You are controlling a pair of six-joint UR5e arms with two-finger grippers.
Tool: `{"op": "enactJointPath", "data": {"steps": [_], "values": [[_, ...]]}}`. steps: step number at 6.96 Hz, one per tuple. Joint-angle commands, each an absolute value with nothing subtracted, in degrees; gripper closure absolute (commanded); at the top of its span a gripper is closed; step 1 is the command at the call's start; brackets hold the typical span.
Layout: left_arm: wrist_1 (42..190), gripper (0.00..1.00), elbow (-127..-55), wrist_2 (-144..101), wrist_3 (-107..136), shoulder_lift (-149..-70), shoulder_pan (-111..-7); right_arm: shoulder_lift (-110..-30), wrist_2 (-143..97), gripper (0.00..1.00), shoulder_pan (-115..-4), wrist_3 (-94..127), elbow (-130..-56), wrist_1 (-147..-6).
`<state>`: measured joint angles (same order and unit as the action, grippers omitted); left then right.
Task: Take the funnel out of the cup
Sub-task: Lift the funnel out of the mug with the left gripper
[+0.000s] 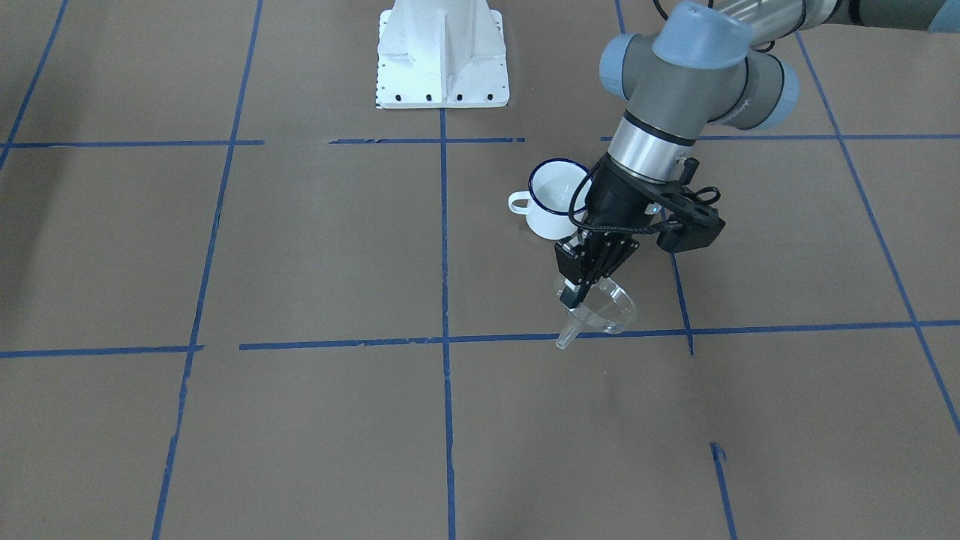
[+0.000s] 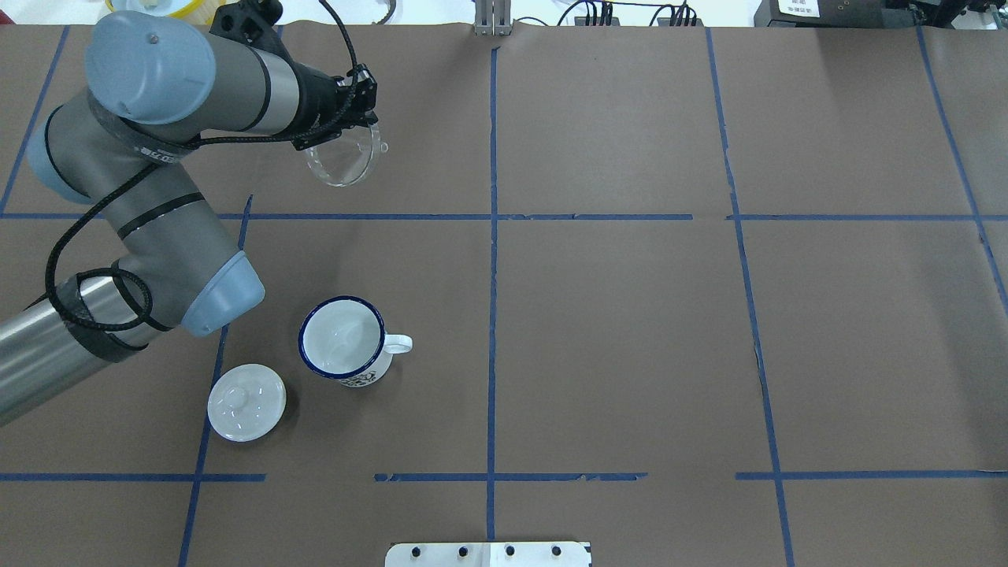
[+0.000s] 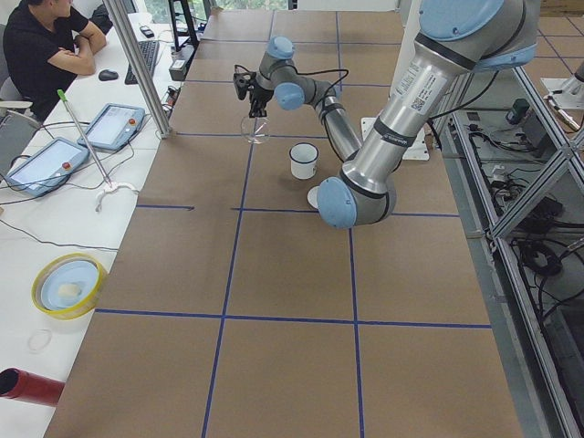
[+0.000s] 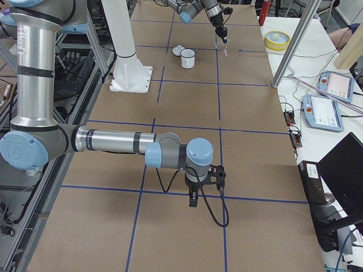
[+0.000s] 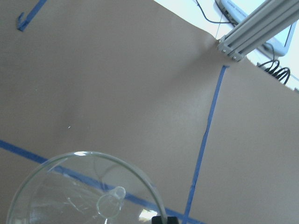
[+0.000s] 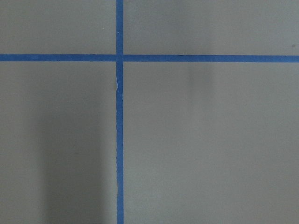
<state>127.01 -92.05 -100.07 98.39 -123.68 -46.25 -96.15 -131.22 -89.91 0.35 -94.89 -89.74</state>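
Observation:
My left gripper (image 1: 574,291) is shut on the rim of the clear funnel (image 1: 602,310) and holds it tilted above the table, spout pointing away from the robot. The funnel also shows in the overhead view (image 2: 343,162) under the gripper (image 2: 367,118), and its mouth fills the lower left of the left wrist view (image 5: 84,191). The white mug with the dark blue rim (image 2: 343,339) stands upright and empty, nearer the robot, well apart from the funnel; it shows in the front view (image 1: 551,196) too. My right gripper (image 4: 193,199) shows only in the right side view; it is open.
A white domed lid with a knob (image 2: 246,402) lies left of the mug. The robot's white base plate (image 1: 442,60) is at the table's near-robot edge. Blue tape lines cross the brown table. An operator sits beyond the far edge (image 3: 46,46).

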Motion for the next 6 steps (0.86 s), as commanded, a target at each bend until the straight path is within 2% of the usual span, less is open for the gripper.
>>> {"op": "enactJointPath", "data": {"steps": [1,4,6], "values": [[153.27,1.00,-76.18,-89.62,104.57,-123.22,-47.02,-96.15,-131.22,0.00,-89.91,0.35,-94.92,-89.74],[164.12,1.00,-68.33,-85.53,107.74,-123.22,-46.24,-96.15,-131.22,0.00,-89.91,0.35,-94.83,-89.74],[166.28,1.00,-66.72,-83.59,109.07,-123.31,-44.22,-96.15,-131.22,0.00,-89.91,0.35,-94.92,-89.74]]}}
